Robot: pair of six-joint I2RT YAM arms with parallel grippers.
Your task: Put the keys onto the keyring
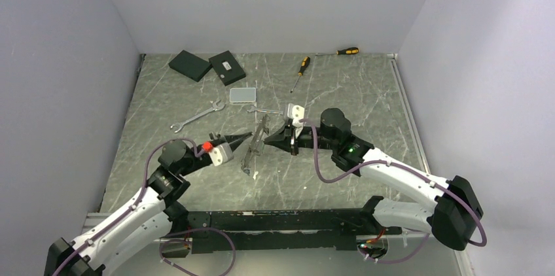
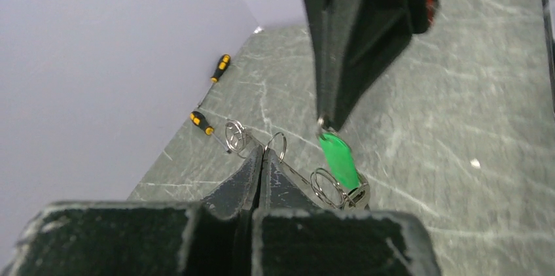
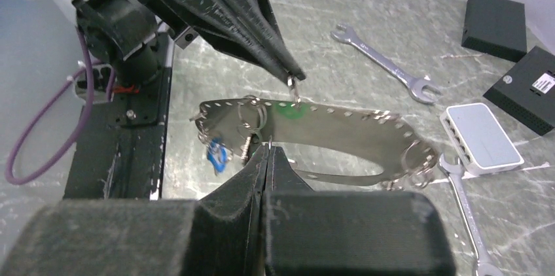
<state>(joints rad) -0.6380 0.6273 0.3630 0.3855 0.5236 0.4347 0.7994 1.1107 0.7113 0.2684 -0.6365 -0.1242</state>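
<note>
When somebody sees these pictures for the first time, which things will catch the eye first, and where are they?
First, the left end effector and the right end effector, both shut, stand tip to tip at the middle of the table, over the silvery keyring. Next comes the bright green tag, which seems to hang from the right one's tip. Yellow-and-black screwdrivers lie near the back edge.

Top view: small tagged keys (image 1: pixel 247 166) on silvery metal keyring (image 1: pixel 256 142) too small to tell apart. Left wrist view: right claw (image 2: pixel 325 121) cut off by top edge. Right wrist view: silver open-end wrench (image 3: pixel 466 210) runs off bottom edge.
</note>
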